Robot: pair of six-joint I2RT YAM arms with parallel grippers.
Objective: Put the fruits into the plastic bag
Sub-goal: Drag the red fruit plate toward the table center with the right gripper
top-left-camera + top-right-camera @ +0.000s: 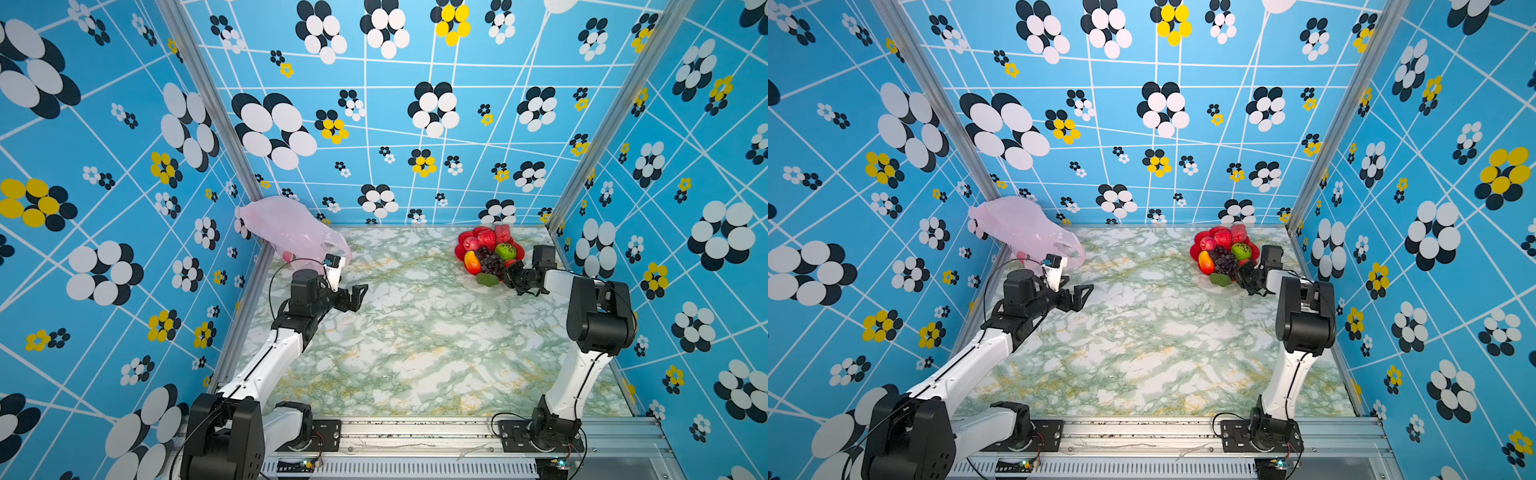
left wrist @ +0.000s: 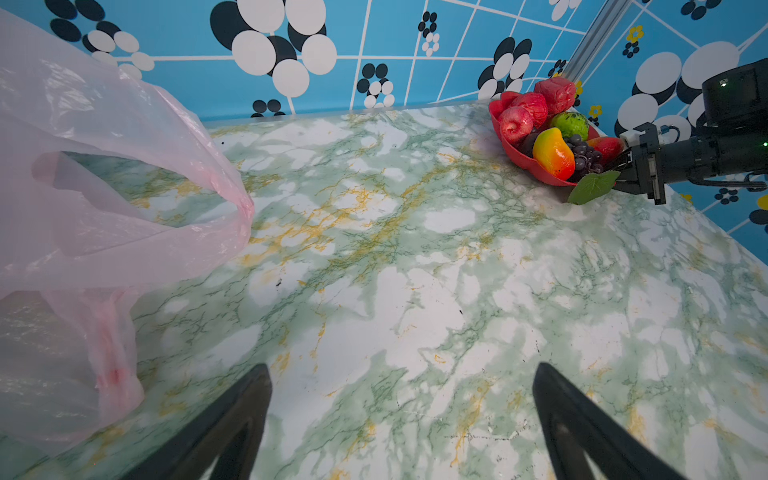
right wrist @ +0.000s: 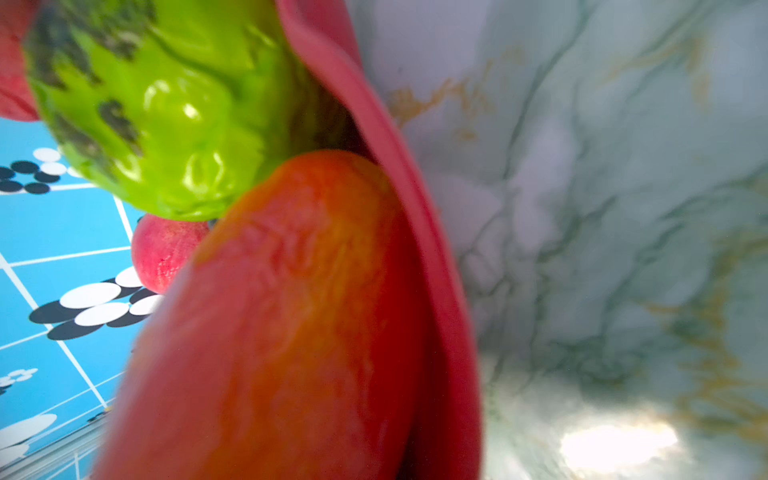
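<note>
left gripper (image 1: 357, 296): one of my two, jaws spread as wide as they go, nothing between them; it hovers over the bare table (image 1: 415, 340), just beside the bag's mouth.
right gripper (image 1: 510, 275): my other one, jaws closed tight at the near rim of the plate, next to the leaf. I cannot tell whether they pinch the rim itself.
plastic bag (image 1: 291, 228): one, pale pink and crumpled, in the far left corner, its mouth gaping toward the middle of the table.
plate (image 2: 505, 143): one, red, in the far right corner, well apart from the bag.
fruits (image 1: 486, 240): most that I see are heaped on the plate; a reddish one shows at the bag.
red apples (image 2: 515, 124): three red ones counted in my left wrist view, on the pile's far side.
mango (image 2: 552, 153): one, yellow-orange, at the front edge.
orange-red fruit (image 2: 606, 145): one, right by my right gripper.
green bumpy fruit (image 2: 572, 124): one, near the pile's middle.
grape bunch (image 2: 584, 156): one, dark purple, touching the mango.
dark round fruit (image 2: 528, 143): one, mostly hidden between an apple and the mango.
leaf (image 2: 592, 187): one, green, hanging over the rim onto the table.
</note>
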